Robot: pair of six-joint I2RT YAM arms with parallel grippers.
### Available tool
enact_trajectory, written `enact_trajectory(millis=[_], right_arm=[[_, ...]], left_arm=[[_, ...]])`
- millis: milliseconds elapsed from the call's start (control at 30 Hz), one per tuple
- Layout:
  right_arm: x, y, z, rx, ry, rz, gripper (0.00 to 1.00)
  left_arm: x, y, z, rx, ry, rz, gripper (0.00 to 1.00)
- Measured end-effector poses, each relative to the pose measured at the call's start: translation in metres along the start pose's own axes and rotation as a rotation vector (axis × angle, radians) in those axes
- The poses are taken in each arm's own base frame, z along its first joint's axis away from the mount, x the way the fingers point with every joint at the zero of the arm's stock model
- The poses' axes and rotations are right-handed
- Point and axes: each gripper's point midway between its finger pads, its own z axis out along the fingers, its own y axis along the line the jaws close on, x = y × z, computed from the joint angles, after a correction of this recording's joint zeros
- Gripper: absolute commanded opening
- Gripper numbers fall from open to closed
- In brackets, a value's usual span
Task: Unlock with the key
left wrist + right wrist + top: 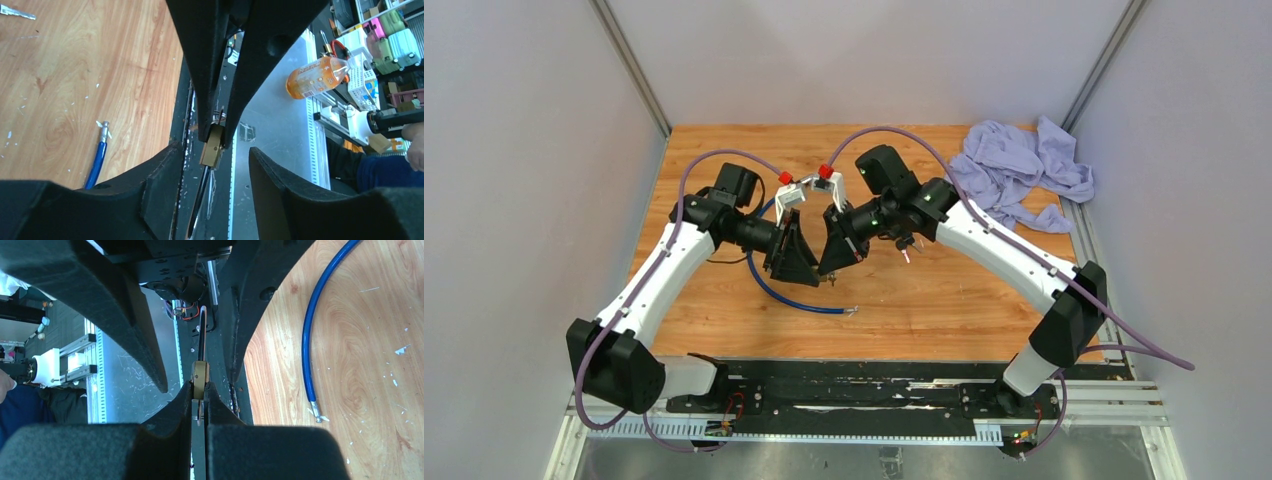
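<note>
Padlock [212, 145], brass, is pinched between the right pincer's [216, 135] tips in the left wrist view, with the left pincer [214, 150] released and its jaws wide on either side. In the right wrist view the right pincer is clenched on it, and a blue hose [306, 340] lies on the worktop [360, 365]. From above, both pincers meet mid-worktop.

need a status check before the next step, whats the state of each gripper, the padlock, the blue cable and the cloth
left gripper: open, fingers either side of the padlock, apart from it
right gripper: shut on the padlock
padlock: pinched at the right gripper's tips; locked or not, cannot tell
blue cable: lying loose in a curve on the table, metal end free
cloth: crumpled at the table's far right corner
</note>
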Motion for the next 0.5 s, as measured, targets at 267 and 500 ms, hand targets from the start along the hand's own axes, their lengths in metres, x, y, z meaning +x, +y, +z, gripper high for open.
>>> enact_trajectory(millis=[267,500], right_arm=[[-0.0013,0.0048,-0.0018,-0.004,-0.006,-0.011,0.01],[-0.0027,0.0069,-0.0042,-0.003,-0.013,-0.024,0.01]], left_arm=[[0.0033,0.0006,0.0006,0.002,0.003,-0.008,0.35],[0.0021,-0.002,0.0008,0.017,-0.003,-0.007,0.15]])
